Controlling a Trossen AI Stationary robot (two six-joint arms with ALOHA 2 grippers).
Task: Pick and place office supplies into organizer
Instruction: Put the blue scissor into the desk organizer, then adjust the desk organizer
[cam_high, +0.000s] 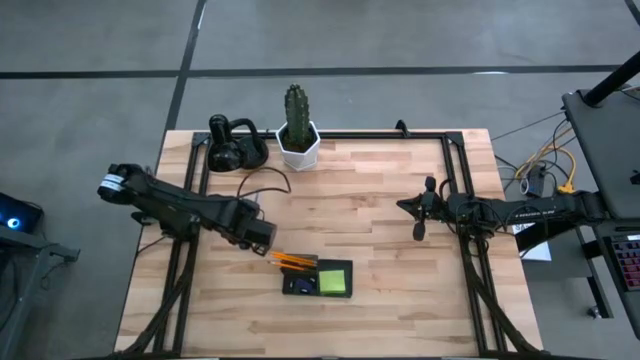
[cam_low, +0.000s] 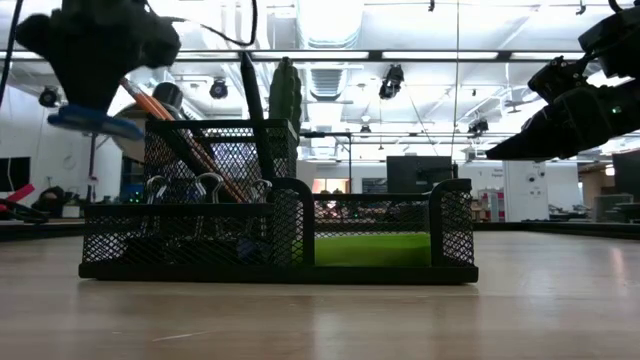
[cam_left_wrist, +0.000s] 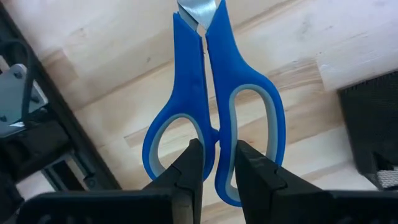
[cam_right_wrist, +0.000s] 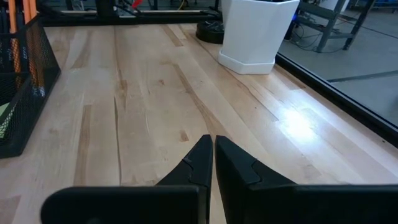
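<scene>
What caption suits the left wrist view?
Left gripper shut on blue-handled scissors, held above the wooden table.

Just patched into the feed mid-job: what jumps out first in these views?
The blue-handled scissors stand out, pinched at the handles by the left gripper and held above the table just left of the organizer. That black mesh organizer, near the table's front edge, already holds orange pencils and a lime-green sticky-note pad. The right gripper waits shut toward the table's right side, and a cactus pot stands at the back.
</scene>
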